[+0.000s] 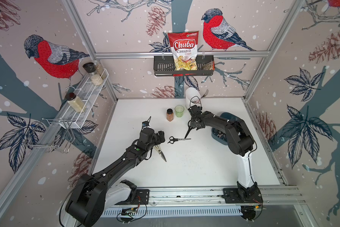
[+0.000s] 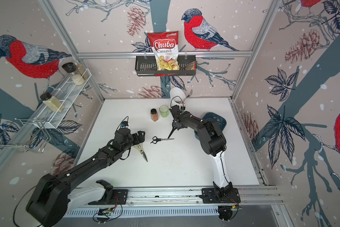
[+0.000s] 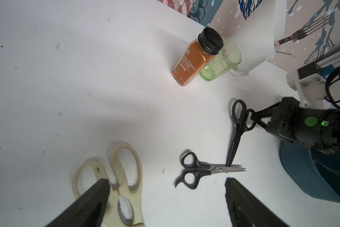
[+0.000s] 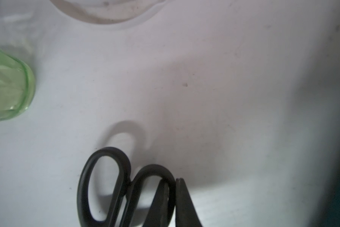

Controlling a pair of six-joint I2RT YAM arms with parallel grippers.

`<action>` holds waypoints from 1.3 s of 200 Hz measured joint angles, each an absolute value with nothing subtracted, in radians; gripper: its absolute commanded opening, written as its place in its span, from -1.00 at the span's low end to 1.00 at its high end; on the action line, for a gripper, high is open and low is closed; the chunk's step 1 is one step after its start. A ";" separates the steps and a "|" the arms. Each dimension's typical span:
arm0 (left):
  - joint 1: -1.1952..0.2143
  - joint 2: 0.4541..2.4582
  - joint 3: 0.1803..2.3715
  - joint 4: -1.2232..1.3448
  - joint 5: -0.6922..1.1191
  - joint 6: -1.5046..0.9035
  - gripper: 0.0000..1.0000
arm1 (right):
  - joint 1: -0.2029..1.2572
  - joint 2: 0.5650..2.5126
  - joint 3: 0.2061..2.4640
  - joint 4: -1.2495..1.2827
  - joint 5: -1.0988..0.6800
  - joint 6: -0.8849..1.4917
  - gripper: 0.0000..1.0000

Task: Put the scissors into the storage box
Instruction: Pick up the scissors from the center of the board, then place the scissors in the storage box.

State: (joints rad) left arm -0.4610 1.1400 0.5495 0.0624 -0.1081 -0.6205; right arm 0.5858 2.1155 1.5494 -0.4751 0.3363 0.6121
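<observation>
The teal storage box (image 3: 306, 180) sits on the surface (image 1: 184, 173) by the right arm (image 1: 234, 135), which hides most of it. Dark things (image 1: 219, 134) lie inside, but I cannot tell what they are. One white utensil holder (image 3: 253, 43) holds one fork (image 3: 302, 32). One black basket (image 1: 162, 67) on the back wall holds a bag of chips (image 1: 183, 49).

Three pairs of scissors are out of the box. The right gripper (image 4: 172, 182) is squeezed tight on a handle ring of the long black pair (image 3: 236, 137). This pair hangs tip down, right at the blades of the small black pair (image 3: 204, 169). That small pair lies flat, with its blades pointing right. The cream kitchen shears (image 1: 159, 151) lie under the left gripper (image 3: 166, 182), whose fingers are wide apart. Their blades point to the front edge.
</observation>
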 measured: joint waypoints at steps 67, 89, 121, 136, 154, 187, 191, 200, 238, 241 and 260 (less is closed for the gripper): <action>-0.461 1.140 0.550 0.059 -0.108 -0.620 0.91 | 0.561 1.989 1.499 -0.461 0.454 0.598 -1.00; -0.461 1.140 0.551 0.055 -0.108 -0.620 0.91 | 0.522 1.954 1.499 -0.464 0.477 0.575 -1.00; -0.461 1.149 0.566 0.046 -0.107 -0.620 0.91 | 0.434 1.869 1.475 -0.468 0.480 0.552 -1.00; -0.461 1.161 0.579 0.043 -0.105 -0.620 0.91 | 0.378 1.812 1.440 -0.464 0.470 0.548 -1.00; -0.461 1.180 0.593 0.041 -0.104 -0.620 0.91 | 0.307 1.747 1.390 -0.463 0.452 0.544 -1.00; -0.461 1.216 0.622 0.040 -0.084 -0.620 0.91 | 0.171 1.642 1.275 -0.455 0.407 0.521 -1.00; -0.461 1.220 0.627 0.040 -0.078 -0.621 0.90 | 0.155 1.631 1.261 -0.453 0.400 0.519 -1.00; -0.461 1.230 0.636 0.041 -0.077 -0.621 0.91 | 0.121 1.612 1.229 -0.447 0.383 0.518 -1.00; -0.461 1.250 0.655 0.041 -0.053 -0.628 0.90 | 0.043 1.588 1.135 -0.421 0.339 0.498 -1.00; -0.461 1.250 0.655 0.041 -0.052 -0.629 0.91 | 0.043 1.589 1.133 -0.421 0.335 0.496 -1.00; -0.461 1.250 0.655 0.040 -0.052 -0.632 0.91 | 0.043 1.603 1.119 -0.409 0.318 0.493 -1.00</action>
State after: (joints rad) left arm -0.4610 1.2503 0.6552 0.0402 -0.0525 -0.6319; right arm 0.0433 1.6032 1.1191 -0.4091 0.3176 0.4931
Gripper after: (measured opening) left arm 0.953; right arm 0.115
